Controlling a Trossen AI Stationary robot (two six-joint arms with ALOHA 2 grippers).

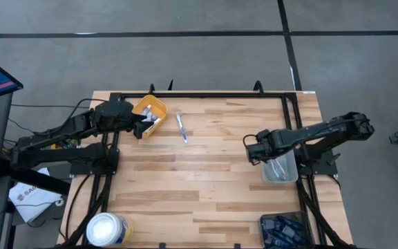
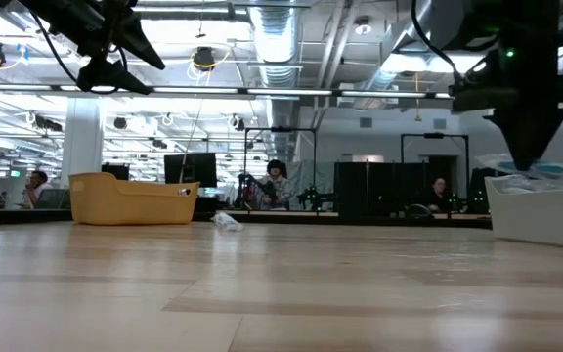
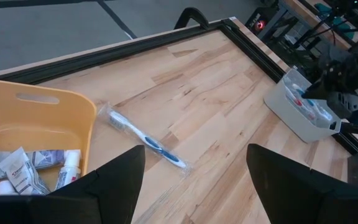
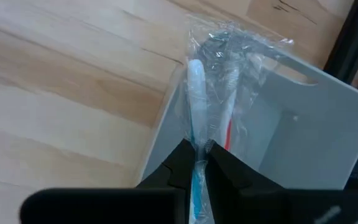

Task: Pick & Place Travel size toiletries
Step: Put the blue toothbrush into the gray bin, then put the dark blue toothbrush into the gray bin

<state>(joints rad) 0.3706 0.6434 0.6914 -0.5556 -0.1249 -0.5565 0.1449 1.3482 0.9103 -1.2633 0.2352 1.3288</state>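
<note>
Over the left wall of a pale grey bin [image 1: 280, 170] at the table's right, my right gripper [image 4: 195, 163] is shut on a blue-and-white toothbrush in a clear wrapper [image 4: 195, 93]. A red-and-white wrapped brush [image 4: 230, 127] lies in that bin. A second blue wrapped toothbrush [image 3: 148, 144] lies flat on the table beside the yellow bin [image 3: 36, 115], which holds small white tubes [image 3: 23, 171]. My left gripper [image 3: 194, 186] hangs open above the yellow bin's near left rim, touching nothing. My right gripper pinches the wrapped toothbrush between its two fingers, on the blue handle [image 4: 196, 149] through the clear wrapper. The fingers come from above, pointing steeply down. The brush's free end [image 4: 194, 71] reaches out past the fingertips over the bin's wall [image 4: 166, 130]. Whether it rests there I cannot tell.
A black frame [image 1: 206, 95] runs along the table's far edge and sides. A big white round tub [image 1: 108, 229] stands at the near left and a dark tray [image 1: 285, 231] at the near right. Bare wood [image 1: 206, 180] lies between the two bins.
</note>
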